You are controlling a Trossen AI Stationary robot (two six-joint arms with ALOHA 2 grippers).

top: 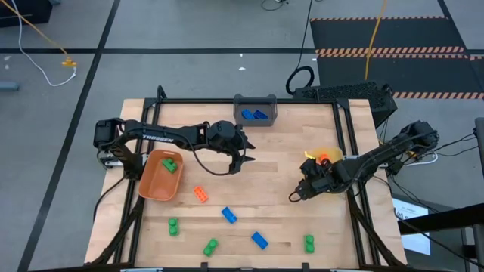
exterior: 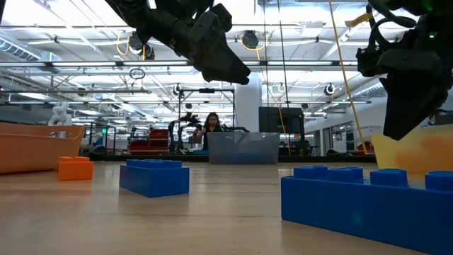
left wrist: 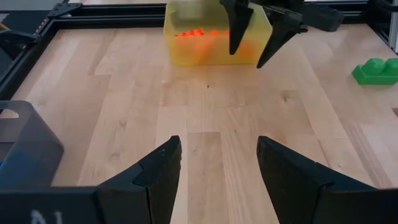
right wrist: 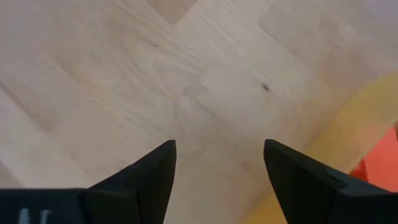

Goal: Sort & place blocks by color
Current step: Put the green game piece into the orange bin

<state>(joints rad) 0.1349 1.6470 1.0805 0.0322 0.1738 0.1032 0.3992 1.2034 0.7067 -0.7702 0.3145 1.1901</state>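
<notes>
Loose blocks lie flat on the wooden table's near half: an orange one (top: 200, 194), two blue ones (top: 229, 215) (top: 259, 240) and three green ones (top: 173, 225) (top: 210, 246) (top: 308, 242). My left gripper (top: 240, 159) hangs open above bare wood near the table's middle, its fingers (left wrist: 158, 171) empty. My right gripper (top: 296, 194) is open and points steeply down over bare wood beside the yellow bin (top: 321, 156); nothing is between its fingers (right wrist: 149, 171). In the left wrist view the right gripper (left wrist: 258, 43) shows in front of the yellow bin (left wrist: 205, 37).
An orange bin (top: 155, 181) at the left holds a green block (top: 171, 163). A grey bin (top: 255, 109) at the far edge holds blue blocks. The yellow bin holds orange blocks (left wrist: 199, 32). A dark frame (top: 344, 128) rims the table. A person (exterior: 211, 129) stands far behind.
</notes>
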